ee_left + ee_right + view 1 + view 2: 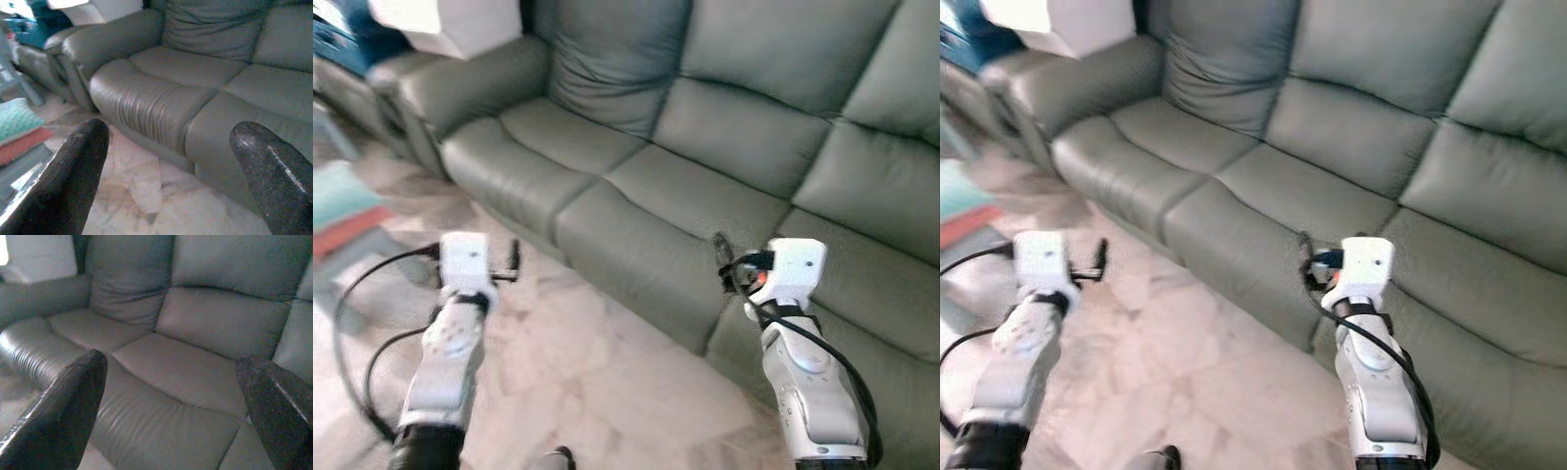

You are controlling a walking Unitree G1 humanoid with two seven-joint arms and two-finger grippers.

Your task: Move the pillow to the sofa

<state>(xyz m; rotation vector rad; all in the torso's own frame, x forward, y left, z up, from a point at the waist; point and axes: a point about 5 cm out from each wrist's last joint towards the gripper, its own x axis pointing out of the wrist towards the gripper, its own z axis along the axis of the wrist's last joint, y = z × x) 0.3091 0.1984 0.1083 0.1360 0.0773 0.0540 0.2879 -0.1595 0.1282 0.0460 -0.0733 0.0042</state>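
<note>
- one grey leather sofa [724,186] is seen stretching across the scene, from its armrest at the far left to the seats at the right; three seat cushions can be counted in the head views.
- one grey back cushion of the sofa is seen upright above the leftmost seat, just beside the armrest.
- two silver arms are raised in front of the sofa, one at each side.
- the left gripper [514,259] is held over the pale marble floor [597,382], well short of the sofa front; its two black fingers [68,176] are spread wide apart with nothing between them.
- the right gripper [722,259] is held just in front of the seat edge, between the middle and right seats; its fingers [63,406] are likewise spread apart and hold nothing.
- at the far left of the head views, a blurred stack [347,211] with a teal layer over a red one is seen on the floor side.
- in the left wrist view that stack [22,129] is shown more clearly as one knitted teal piece on one reddish piece, and the creased front of the left seat is seen close up.
- in the right wrist view the left and middle backrests are seen, with no floor stack in frame.
- a dark foot tip [563,455] is seen at the lower edge of the head views.
</note>
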